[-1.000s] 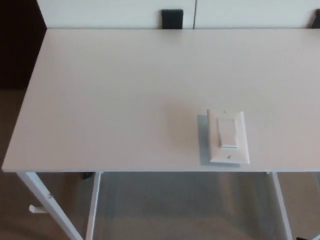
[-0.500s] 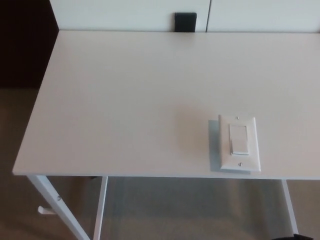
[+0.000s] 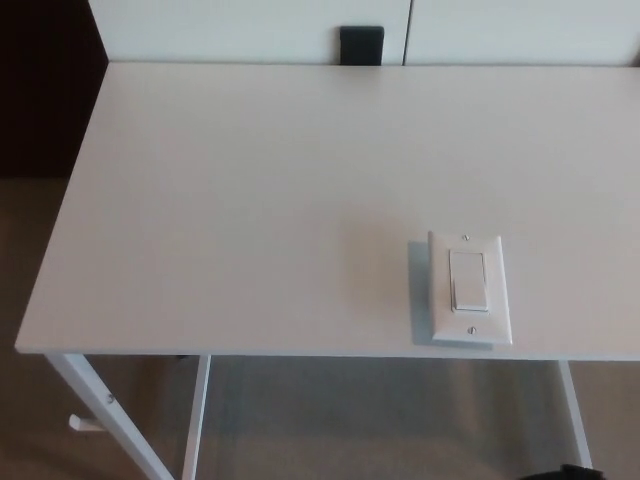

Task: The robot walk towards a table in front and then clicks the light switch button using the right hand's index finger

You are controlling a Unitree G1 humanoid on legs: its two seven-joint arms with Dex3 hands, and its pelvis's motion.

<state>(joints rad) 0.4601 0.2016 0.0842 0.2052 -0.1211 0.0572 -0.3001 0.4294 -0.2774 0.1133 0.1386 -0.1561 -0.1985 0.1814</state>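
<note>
From the head view, a wide white desk [image 3: 250,190] fills most of the picture, its near edge running across the lower part. A white light switch [image 3: 470,289] lies flat on the desk close to that near edge, towards the robot's right side, its rocker button [image 3: 468,281] set in the middle of the plate with a small screw above and below. Only a bit of the black right hand shows at the bottom edge, so nothing can be said of the fingers or of how far the switch lies from them. White desk legs [image 3: 105,410] slope down to a brown floor [image 3: 30,420]. Beyond the far edge stands a white wall panel [image 3: 220,25] with a small black square [image 3: 361,45] against it.
</note>
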